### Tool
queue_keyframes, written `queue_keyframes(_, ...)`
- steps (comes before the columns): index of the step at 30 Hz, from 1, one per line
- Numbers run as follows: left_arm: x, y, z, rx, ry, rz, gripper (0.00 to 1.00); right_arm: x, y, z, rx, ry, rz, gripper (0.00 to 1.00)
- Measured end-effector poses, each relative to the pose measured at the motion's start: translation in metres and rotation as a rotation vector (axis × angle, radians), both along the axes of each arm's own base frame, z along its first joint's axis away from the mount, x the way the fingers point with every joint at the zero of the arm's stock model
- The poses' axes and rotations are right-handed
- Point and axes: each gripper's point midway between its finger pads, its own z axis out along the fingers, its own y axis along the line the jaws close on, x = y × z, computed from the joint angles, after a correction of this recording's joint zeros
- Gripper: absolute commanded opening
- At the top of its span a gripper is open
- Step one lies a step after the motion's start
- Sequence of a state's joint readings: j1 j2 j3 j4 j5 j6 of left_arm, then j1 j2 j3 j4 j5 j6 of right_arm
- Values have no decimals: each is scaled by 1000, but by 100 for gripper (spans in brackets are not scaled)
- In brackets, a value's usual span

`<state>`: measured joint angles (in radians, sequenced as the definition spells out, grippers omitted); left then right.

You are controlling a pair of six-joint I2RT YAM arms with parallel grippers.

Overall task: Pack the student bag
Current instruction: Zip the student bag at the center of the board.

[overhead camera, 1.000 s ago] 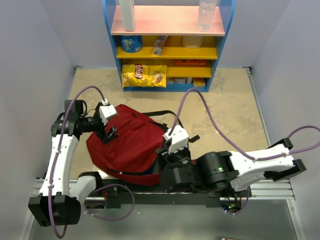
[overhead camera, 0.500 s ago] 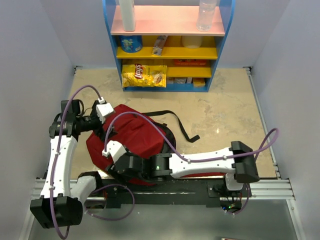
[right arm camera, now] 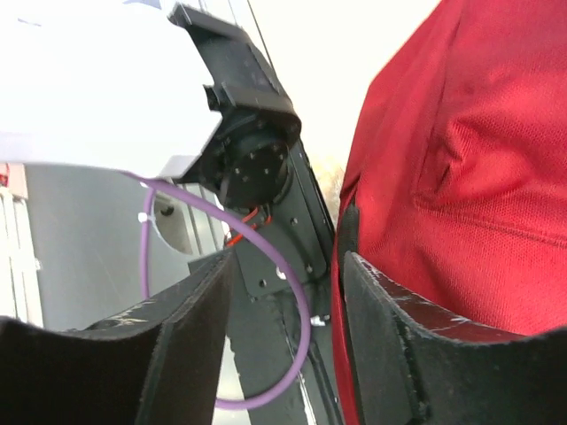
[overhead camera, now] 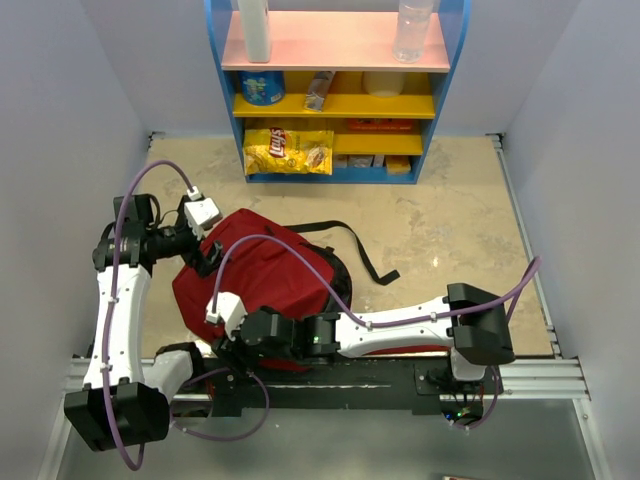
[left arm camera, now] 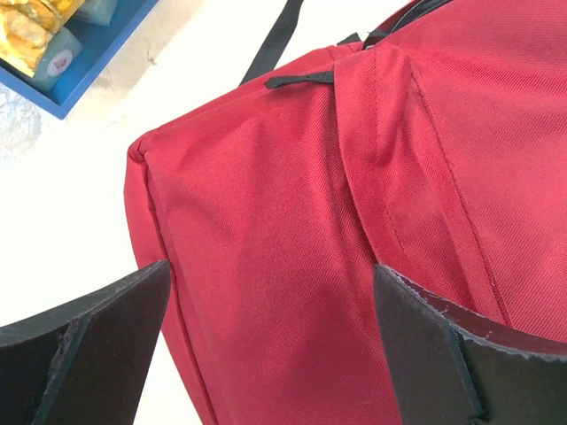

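right arm swung across to the student bag [overhead camera: 270,275], lower left on the counter [overhead camera: 450,220]. right fingers [right arm camera: 182,354] apart, empty. left fingers [left arm camera: 97,345] wide, straddling its corner. looks soft, floppy: pinch a seam.

Overhead and close wrist views share the bag [overhead camera: 268,282].
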<state>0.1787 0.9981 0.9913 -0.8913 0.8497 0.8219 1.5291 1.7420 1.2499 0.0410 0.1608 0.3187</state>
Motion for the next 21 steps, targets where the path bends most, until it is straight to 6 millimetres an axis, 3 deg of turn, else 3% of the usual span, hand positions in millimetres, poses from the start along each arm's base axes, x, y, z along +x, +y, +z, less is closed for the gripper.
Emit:
queue_keyframes(7, -2, -2, 1, -17, 2, -11, 100, 7, 5, 4, 28, -23, -30, 41)
queue_keyframes(16, -6, -7, 6, -33, 3, -36, 100, 26, 4, -32, -53, -80, -116, 33)
queue_keyframes(21, -8, -8, 6, -33, 3, -45, 100, 30, 4, -32, -55, -90, -137, 27)
